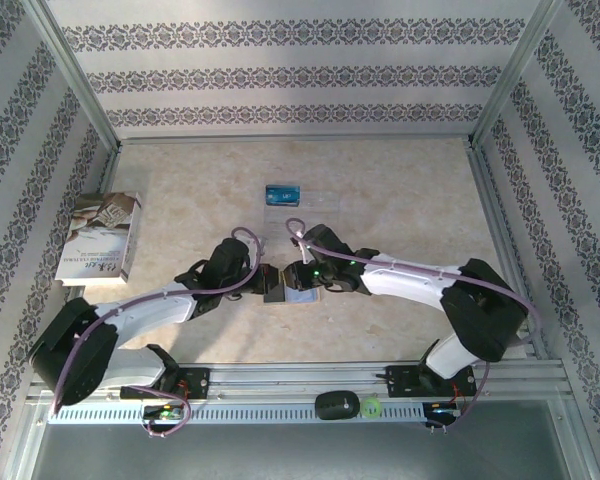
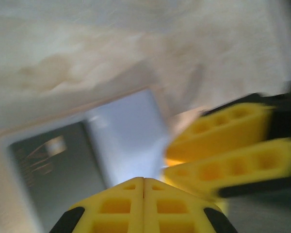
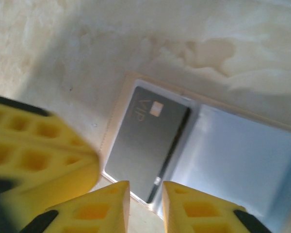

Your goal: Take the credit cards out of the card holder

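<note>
The open card holder (image 3: 242, 160) lies flat mid-worktop (image 1: 410, 190) between the two arms, with a blackish card (image 3: 143, 145) on one half. The left hand (image 2: 144, 187) hangs over it, fingers pressed together. The right hand (image 3: 146, 196) has its fingers slightly apart above that card's far end. The bright blue card (image 1: 281, 194) lies well apart, farther back.

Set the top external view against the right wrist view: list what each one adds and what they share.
Top external adds the book at the left and the blue card far back. Right wrist adds the VIP print and chip on the blackish card, and shows the right tool open above that card's far end. Shared: the open card holder lying on the table.
</note>
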